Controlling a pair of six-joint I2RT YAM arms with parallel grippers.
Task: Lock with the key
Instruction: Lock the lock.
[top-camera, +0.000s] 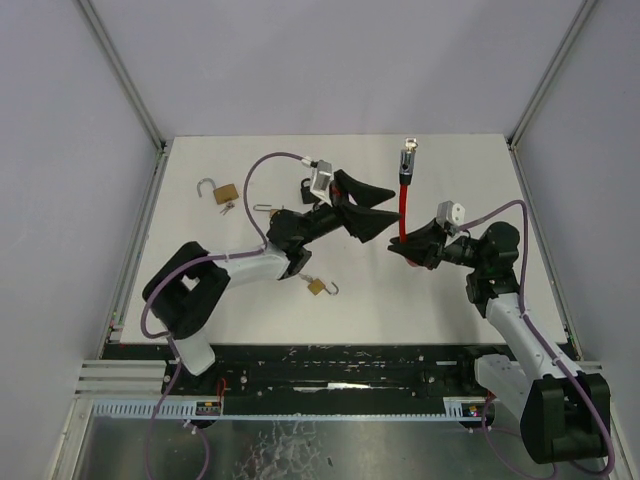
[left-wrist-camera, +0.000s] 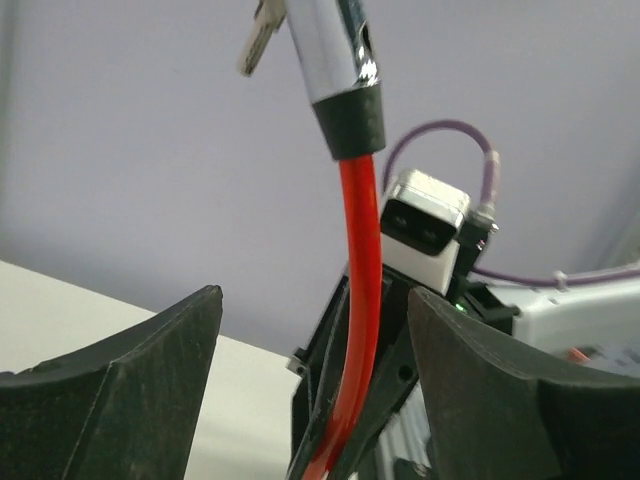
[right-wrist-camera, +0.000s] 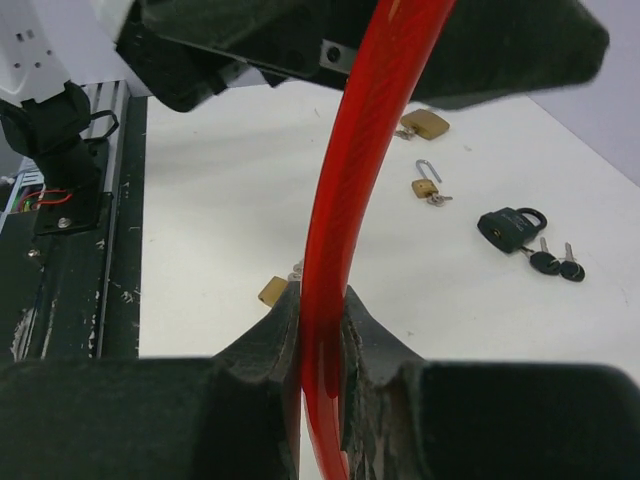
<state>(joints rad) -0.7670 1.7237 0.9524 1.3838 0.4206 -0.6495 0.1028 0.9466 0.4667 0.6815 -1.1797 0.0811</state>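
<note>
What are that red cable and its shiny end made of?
The red cable looks like glossy plastic or vinyl coating, given its smooth sheen and bend; any core is hidden. Its shiny end seems polished metal, mirror-bright with reflections.

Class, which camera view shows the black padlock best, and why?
The right wrist view: the black padlock lies unobstructed on the table, its shackle and two black-headed keys clear. The top external view shows only a small dark shape beside the left arm's wrist camera. The left wrist view misses it entirely.
</note>
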